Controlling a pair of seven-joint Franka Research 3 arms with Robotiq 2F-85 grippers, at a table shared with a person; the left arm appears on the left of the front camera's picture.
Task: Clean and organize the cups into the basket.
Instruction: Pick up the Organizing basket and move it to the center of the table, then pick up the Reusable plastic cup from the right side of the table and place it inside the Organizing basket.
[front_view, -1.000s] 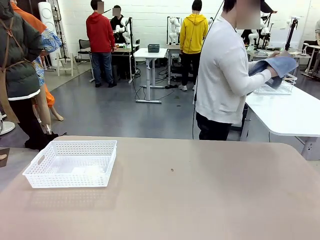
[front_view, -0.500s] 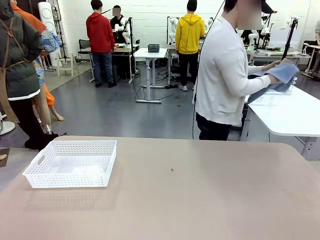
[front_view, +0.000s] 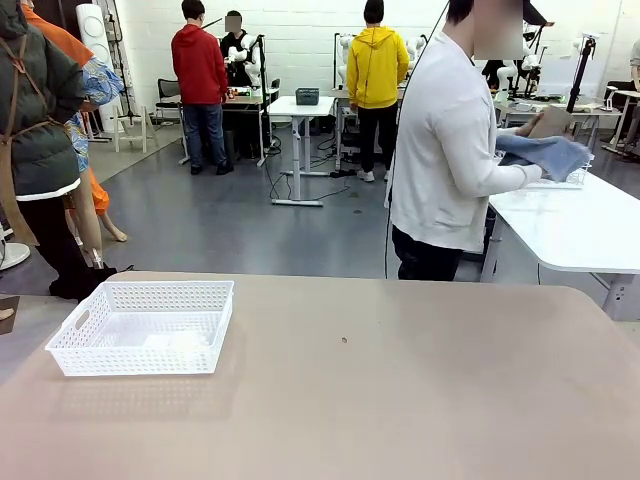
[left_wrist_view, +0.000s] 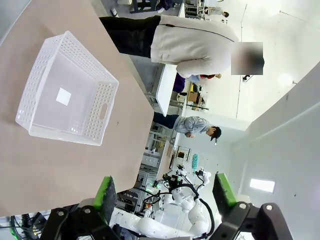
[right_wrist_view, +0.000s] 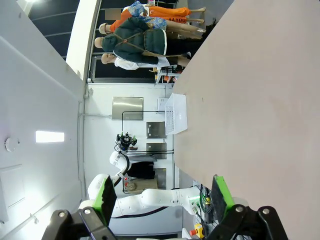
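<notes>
Basket (front_view: 140, 355) rests on the left part of the tabletop (front_view: 400, 400), unmoved since a second ago. Beyond the far edge the person (front_view: 445, 150) has lowered the blue cloth (front_view: 555, 155). A tan cup (front_view: 548, 121) now pokes out above it in their hands, over a white table (front_view: 590, 230) behind. A white square label (left_wrist_view: 63, 96) lies on the basket's floor, and no print on it can be made out. The left claw (left_wrist_view: 165, 192) and right claw (right_wrist_view: 162, 196) both hang released, gripping nothing, above the tabletop.
</notes>
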